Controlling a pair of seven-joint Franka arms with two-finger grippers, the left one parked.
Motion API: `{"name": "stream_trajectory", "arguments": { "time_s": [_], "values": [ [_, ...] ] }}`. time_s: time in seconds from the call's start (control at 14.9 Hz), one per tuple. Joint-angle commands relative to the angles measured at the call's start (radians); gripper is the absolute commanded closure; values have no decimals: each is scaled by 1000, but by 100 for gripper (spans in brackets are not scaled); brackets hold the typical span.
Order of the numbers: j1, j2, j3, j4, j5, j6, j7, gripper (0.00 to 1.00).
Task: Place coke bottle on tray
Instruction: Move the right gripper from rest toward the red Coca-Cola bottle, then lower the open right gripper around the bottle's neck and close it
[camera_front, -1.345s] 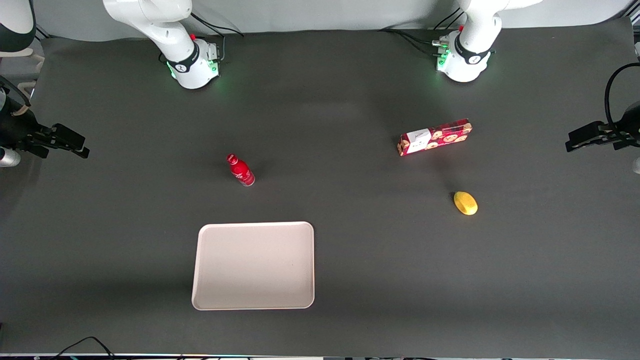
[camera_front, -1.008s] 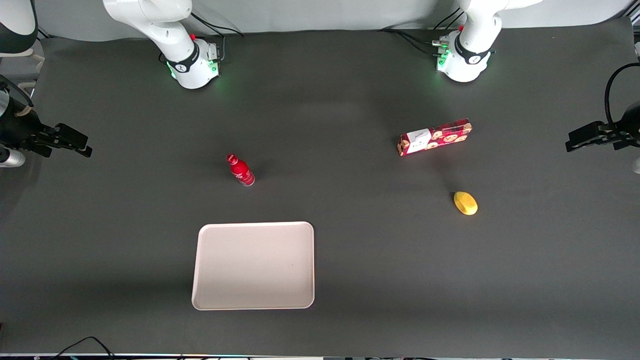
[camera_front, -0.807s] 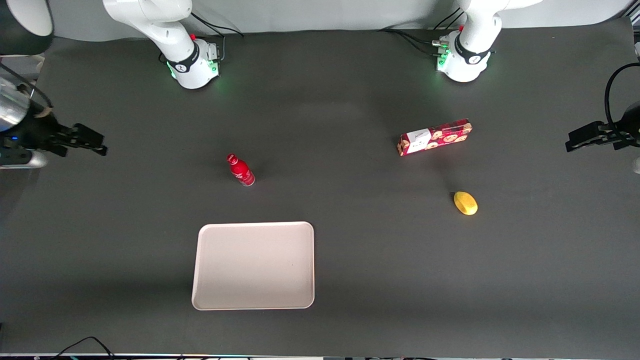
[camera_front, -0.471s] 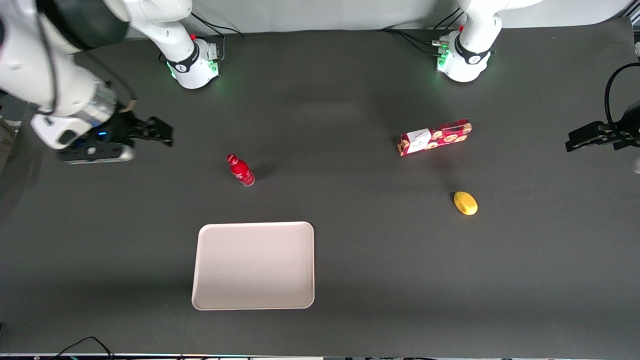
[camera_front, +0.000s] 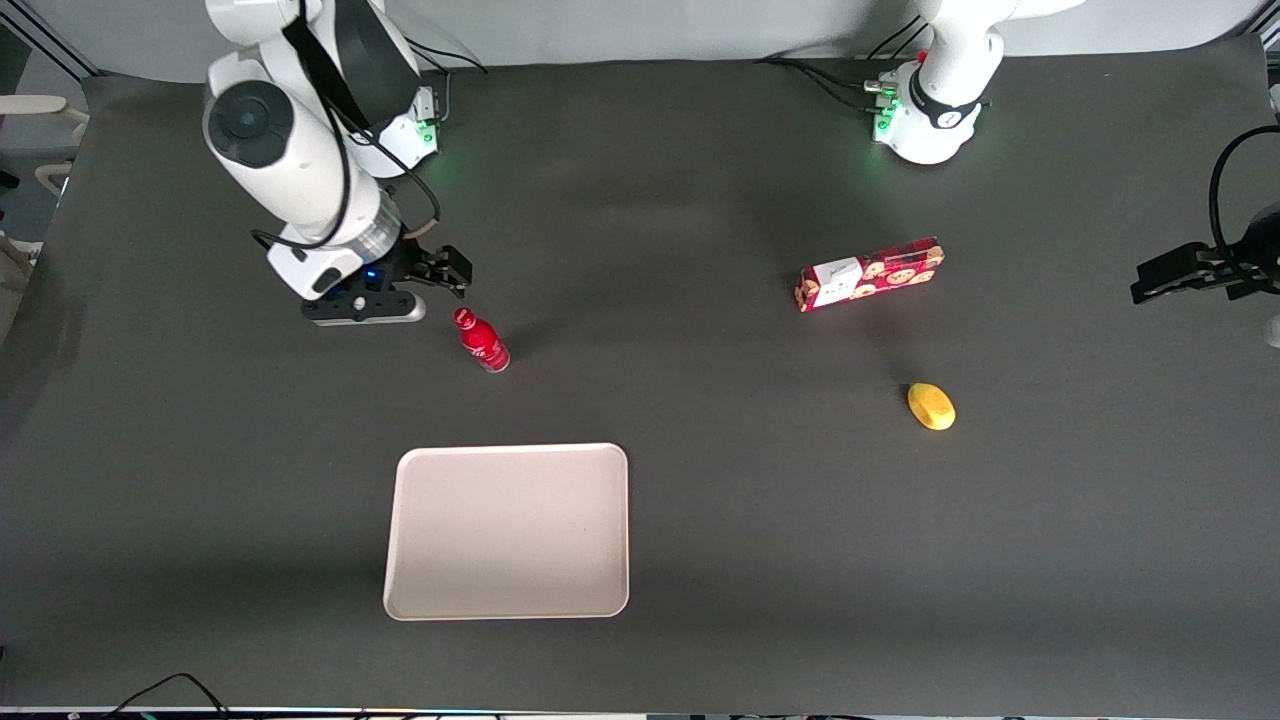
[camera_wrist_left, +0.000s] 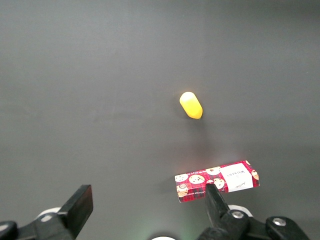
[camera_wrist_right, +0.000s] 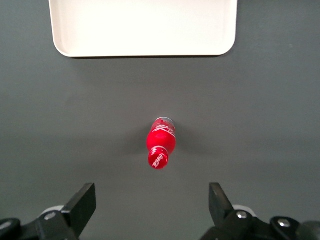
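The coke bottle (camera_front: 482, 341) (camera_wrist_right: 161, 143) is small and all red with a red cap, and it stands upright on the dark table. The cream tray (camera_front: 508, 531) (camera_wrist_right: 143, 27) lies flat, nearer to the front camera than the bottle, with nothing on it. My right gripper (camera_front: 452, 272) (camera_wrist_right: 151, 205) hovers high up, close beside the bottle's cap and slightly farther from the front camera. Its jaws are wide open with nothing between them, and the bottle sits just ahead of the gap.
A long red cookie box (camera_front: 870, 274) (camera_wrist_left: 217, 181) and a yellow lemon-like fruit (camera_front: 931, 406) (camera_wrist_left: 191, 105) lie toward the parked arm's end of the table. The working arm's white body (camera_front: 290, 150) rises above the table near its base.
The right arm has swung in from the table's edge at the working arm's end to just beside the bottle. Bottle, tray, box and fruit have not moved.
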Motion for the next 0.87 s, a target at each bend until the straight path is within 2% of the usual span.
{"name": "stream_trajectory", "arguments": {
  "time_s": [0.0, 0.13, 0.4, 0.81],
  "values": [
    [-2, -13, 7, -119, 4, 149, 20, 0],
    [-1, 16, 8, -153, -2, 217, 20, 0],
    [-1, 106, 33, -154, -108, 276, 121, 0],
    [-1, 114, 50, -231, -114, 340, 129, 0]
  ]
}}
